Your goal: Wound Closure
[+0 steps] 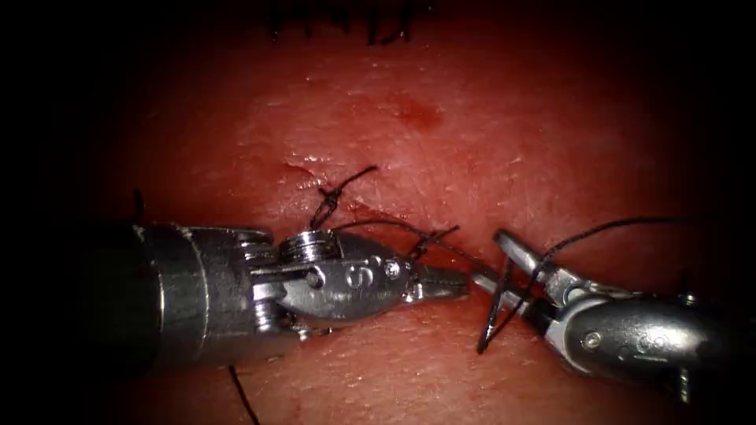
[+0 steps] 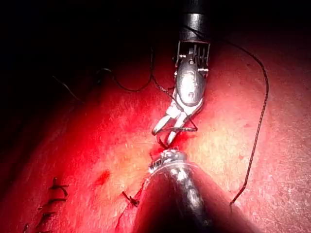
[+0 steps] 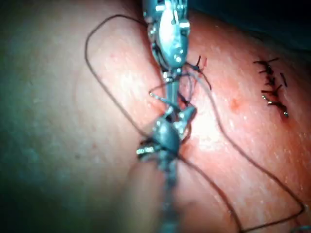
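- My left end effector (image 1: 450, 282) comes in from the left, low over the tissue (image 1: 472, 149), jaws clenched together with nothing in them that I can make out.
- My right end effector (image 1: 504, 264) is spread wide, and a loop of thread lies around its jaws as far as I can tell. The bend of the loop hangs down toward me.
- Thread (image 1: 606, 228) runs off to the right from there.
- The cut (image 1: 346, 208) has two knotted stitches (image 1: 331, 197), just beyond my left tool.
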